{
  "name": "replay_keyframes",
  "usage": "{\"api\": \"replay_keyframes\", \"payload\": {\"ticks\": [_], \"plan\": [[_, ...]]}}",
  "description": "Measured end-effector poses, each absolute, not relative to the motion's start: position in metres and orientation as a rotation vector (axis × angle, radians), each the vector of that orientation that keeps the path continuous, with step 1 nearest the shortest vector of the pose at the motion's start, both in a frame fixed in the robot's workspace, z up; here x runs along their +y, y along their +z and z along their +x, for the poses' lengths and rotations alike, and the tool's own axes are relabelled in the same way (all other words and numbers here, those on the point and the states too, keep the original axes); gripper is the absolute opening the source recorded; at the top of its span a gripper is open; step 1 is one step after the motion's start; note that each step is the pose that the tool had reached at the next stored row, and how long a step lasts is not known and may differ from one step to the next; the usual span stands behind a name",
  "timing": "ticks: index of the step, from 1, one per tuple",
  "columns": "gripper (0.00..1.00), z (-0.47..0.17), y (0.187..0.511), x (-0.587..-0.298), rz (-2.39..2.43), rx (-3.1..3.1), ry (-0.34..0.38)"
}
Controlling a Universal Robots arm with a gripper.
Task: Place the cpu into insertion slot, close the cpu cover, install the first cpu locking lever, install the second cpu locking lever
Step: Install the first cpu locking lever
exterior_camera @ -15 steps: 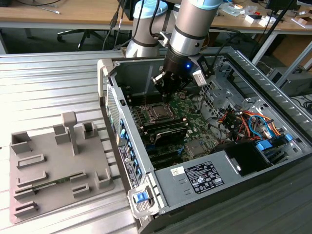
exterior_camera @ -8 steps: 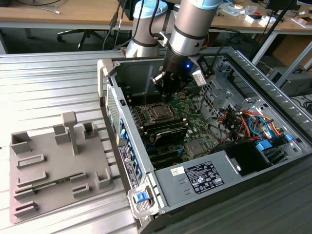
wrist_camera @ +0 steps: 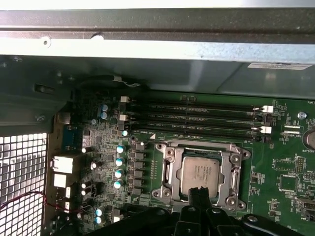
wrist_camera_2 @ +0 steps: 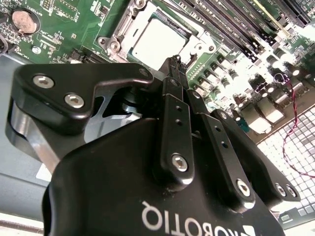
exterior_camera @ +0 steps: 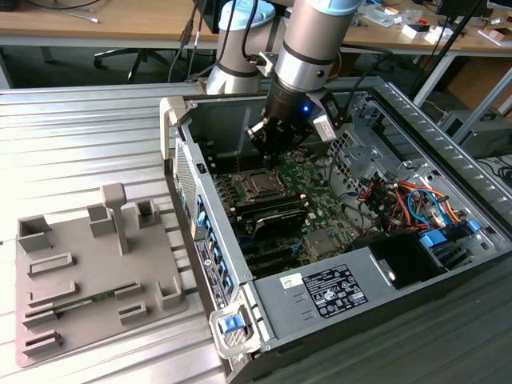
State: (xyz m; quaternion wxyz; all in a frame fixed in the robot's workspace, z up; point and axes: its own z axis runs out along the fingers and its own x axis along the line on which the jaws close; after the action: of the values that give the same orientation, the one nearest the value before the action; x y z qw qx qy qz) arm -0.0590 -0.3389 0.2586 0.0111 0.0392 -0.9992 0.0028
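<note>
At the cpu cover edge, gripper fingers pressed together, empty; sideways slip may scratch the seated cpu.

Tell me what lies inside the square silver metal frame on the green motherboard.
The flat square cpu with a grey metal top lies in its open middle. The black gripper's shut tips hide one edge; anything under the chip is covered.
</note>
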Motion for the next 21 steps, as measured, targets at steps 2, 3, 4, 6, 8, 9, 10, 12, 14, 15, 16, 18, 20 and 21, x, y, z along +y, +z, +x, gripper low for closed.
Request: {"api": "replay_keyframes", "payload": {"ticks": [2, 3, 4, 6, 8, 9, 10, 12, 14, 15, 16, 18, 20, 21], "plan": [[0.11, -0.0615, 0.2586, -0.3389, 0.122, -3.117, 0.009], [0.11, -0.0616, 0.2586, -0.3389, 0.122, -3.117, 0.009], [0.11, -0.0616, 0.2586, -0.3389, 0.123, -3.117, 0.009], [0.11, -0.0617, 0.2586, -0.3389, 0.123, -3.117, 0.009], [0.11, -0.0617, 0.2588, -0.3389, 0.122, -3.117, 0.009], [0.11, -0.0618, 0.259, -0.3389, 0.122, -3.117, 0.009], [0.11, -0.0617, 0.2593, -0.3389, 0.122, -3.117, 0.009], [0.11, -0.0617, 0.2603, -0.3389, 0.122, -3.117, 0.009], [0.11, -0.0617, 0.2612, -0.3389, 0.122, -3.117, 0.009], [0.11, -0.0617, 0.2616, -0.3389, 0.122, -3.117, 0.009], [0.11, -0.0617, 0.2625, -0.3389, 0.122, -3.117, 0.009], [0.11, -0.0617, 0.2635, -0.3389, 0.122, -3.117, 0.009], [0.11, -0.0617, 0.2652, -0.3389, 0.122, -3.117, 0.009], [0.11, -0.0617, 0.2661, -0.3389, 0.122, -3.117, 0.009]]}}
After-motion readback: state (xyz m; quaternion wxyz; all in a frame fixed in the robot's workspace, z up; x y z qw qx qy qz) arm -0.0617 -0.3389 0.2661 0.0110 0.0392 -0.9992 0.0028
